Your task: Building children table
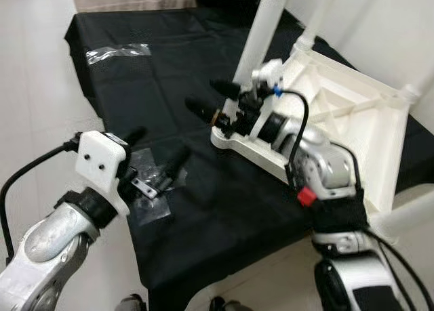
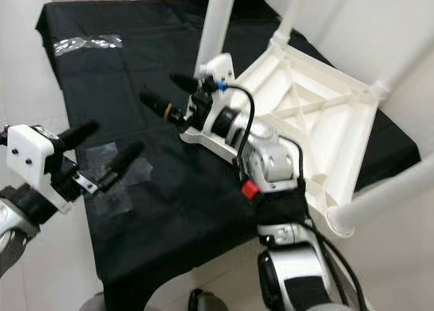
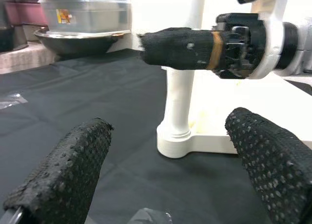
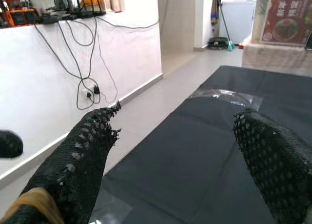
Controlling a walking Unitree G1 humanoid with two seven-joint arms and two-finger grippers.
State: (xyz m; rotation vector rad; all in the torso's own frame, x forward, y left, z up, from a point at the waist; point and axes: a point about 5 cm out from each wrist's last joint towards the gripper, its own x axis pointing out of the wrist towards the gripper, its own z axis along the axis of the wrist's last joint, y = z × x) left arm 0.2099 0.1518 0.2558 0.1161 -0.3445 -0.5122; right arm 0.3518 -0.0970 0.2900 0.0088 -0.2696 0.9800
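A white children's table (image 1: 352,101) lies upside down on a black cloth (image 1: 169,74), with white legs (image 1: 266,26) pointing up. My right gripper (image 1: 211,97) hovers open just beside the table's near corner and its leg, holding nothing. My left gripper (image 1: 158,150) is open low over the cloth at the front left, above an empty clear plastic bag (image 1: 146,189). In the left wrist view the corner leg (image 3: 178,107) stands ahead between my fingers, with a right finger (image 3: 185,48) across above it.
A second clear plastic bag (image 1: 116,52) lies at the cloth's far left. Pale floor runs along the left of the cloth. A metal bowl (image 3: 78,41) and storage boxes sit at the back. Cables hang on a white wall (image 4: 87,77).
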